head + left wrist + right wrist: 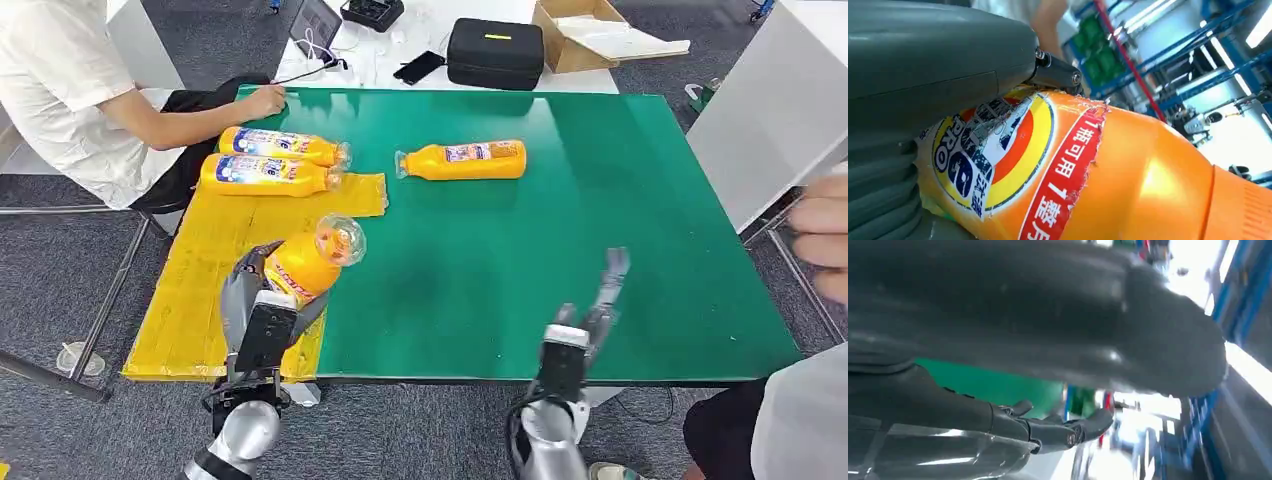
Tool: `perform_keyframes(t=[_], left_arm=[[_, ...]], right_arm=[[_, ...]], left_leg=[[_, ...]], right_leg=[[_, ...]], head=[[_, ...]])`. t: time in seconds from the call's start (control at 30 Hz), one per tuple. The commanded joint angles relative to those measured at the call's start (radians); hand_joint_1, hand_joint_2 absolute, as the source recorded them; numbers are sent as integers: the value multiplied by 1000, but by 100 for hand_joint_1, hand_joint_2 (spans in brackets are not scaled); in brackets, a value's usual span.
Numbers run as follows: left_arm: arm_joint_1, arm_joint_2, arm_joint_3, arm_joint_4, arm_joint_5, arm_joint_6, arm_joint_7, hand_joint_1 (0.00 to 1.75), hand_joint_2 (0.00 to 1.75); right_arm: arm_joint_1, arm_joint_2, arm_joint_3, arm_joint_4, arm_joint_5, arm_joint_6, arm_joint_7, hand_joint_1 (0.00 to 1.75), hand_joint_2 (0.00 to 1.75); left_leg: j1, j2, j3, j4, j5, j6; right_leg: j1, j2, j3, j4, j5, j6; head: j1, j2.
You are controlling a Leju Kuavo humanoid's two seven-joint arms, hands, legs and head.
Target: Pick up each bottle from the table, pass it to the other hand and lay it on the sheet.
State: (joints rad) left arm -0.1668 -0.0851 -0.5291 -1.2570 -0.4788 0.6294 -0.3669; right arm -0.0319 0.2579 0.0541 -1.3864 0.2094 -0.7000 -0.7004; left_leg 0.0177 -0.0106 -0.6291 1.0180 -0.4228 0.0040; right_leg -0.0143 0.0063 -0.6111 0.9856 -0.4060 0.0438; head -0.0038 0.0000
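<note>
The left hand [268,300] gripped an orange bottle [312,260] above the yellow sheet [200,300]; the right hand [600,295], well away from it, had fingers spread, holding nothing.

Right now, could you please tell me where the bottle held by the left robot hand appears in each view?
Head view: held bottle lower left, over the yellow sheet's edge.
Left wrist view: the bottle spans most of the picture.
Right wrist view: not in it.
Shared landmark: green table, also visible here.

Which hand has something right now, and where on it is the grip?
The left hand holds an orange plastic bottle around its labelled body, cap end pointing away. The right hand is open, holding nothing.
</note>
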Motion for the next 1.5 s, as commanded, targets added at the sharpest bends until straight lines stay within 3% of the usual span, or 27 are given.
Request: perform_keyframes(t=[0.03,0.2,0.33,0.83,0.87,0.9,0.93,0.97,1.0,1.03,1.07,1.17,1.27,1.5], left_arm=[[-124,82,59,256,-476,-70,217,175,175],[-290,76,77,564,-536,-274,217,175,175],[-343,58,78,655,-554,-310,230,175,175],[-355,46,84,687,-549,-333,235,175,175],[-360,45,81,700,-555,-339,238,166,175],[-364,41,85,713,-552,-346,241,143,175],[-368,37,88,728,-551,-358,244,105,175],[-373,35,90,742,-549,-369,246,79,175],[-381,34,92,765,-547,-393,248,61,175],[-387,40,88,784,-550,-417,246,66,175],[-396,46,82,804,-550,-453,230,30,175],[-417,56,76,836,-545,-515,214,40,175],[-435,58,74,855,-539,-566,215,9,175],[-457,61,55,861,-537,-629,207,0,175]], right_arm=[[7,-14,-50,-97,-60,2,2,0,0],[-32,-37,35,-37,-102,11,2,0,0],[-32,-44,49,-26,-111,17,2,0,0],[-26,-48,50,-19,-110,22,2,0,0],[-25,-47,47,-17,-117,28,2,0,0],[-22,-46,43,-16,-119,28,2,0,0],[-21,-45,40,-10,-124,36,2,0,0],[-21,-44,37,-2,-126,44,2,0,0],[-22,-46,38,8,-120,54,2,0,0],[-25,-44,38,16,-119,57,2,0,0],[-27,-42,36,20,-122,60,2,0,175],[-33,-39,32,35,-132,68,2,0,175],[-41,-35,24,53,-141,79,2,0,175],[-58,-26,1,92,-161,98,2,0,175]], left_leg=[[0,1,6,-2,-1,0],[1,1,7,-2,1,0],[1,1,4,-1,2,-1],[1,2,2,0,2,-1],[1,2,5,0,1,0],[1,1,5,0,1,0],[1,1,3,0,2,0],[1,1,4,0,2,0],[1,1,2,0,2,-1],[1,1,4,0,2,0],[1,1,3,-1,2,-1],[1,2,5,-1,2,-1],[1,2,6,-1,2,0],[1,3,7,-1,3,0]], right_leg=[[1,-1,5,-1,-1,-3],[1,-1,6,-1,0,-3],[2,-1,3,0,2,-5],[1,0,2,0,2,-4],[2,-1,4,0,1,-5],[2,-1,5,0,1,-5],[1,-1,3,0,2,-4],[2,-1,4,0,1,-5],[1,-1,2,0,2,-4],[2,-1,3,0,1,-4],[1,-1,2,0,2,-4],[1,1,4,-1,2,-5],[2,1,5,-1,2,-5],[1,2,6,-1,3,-5]], head=[[0,0],[0,0],[0,0],[0,0],[0,0],[0,0],[0,0],[0,0],[0,0],[0,0],[0,0],[0,0],[0,0],[0,0]])
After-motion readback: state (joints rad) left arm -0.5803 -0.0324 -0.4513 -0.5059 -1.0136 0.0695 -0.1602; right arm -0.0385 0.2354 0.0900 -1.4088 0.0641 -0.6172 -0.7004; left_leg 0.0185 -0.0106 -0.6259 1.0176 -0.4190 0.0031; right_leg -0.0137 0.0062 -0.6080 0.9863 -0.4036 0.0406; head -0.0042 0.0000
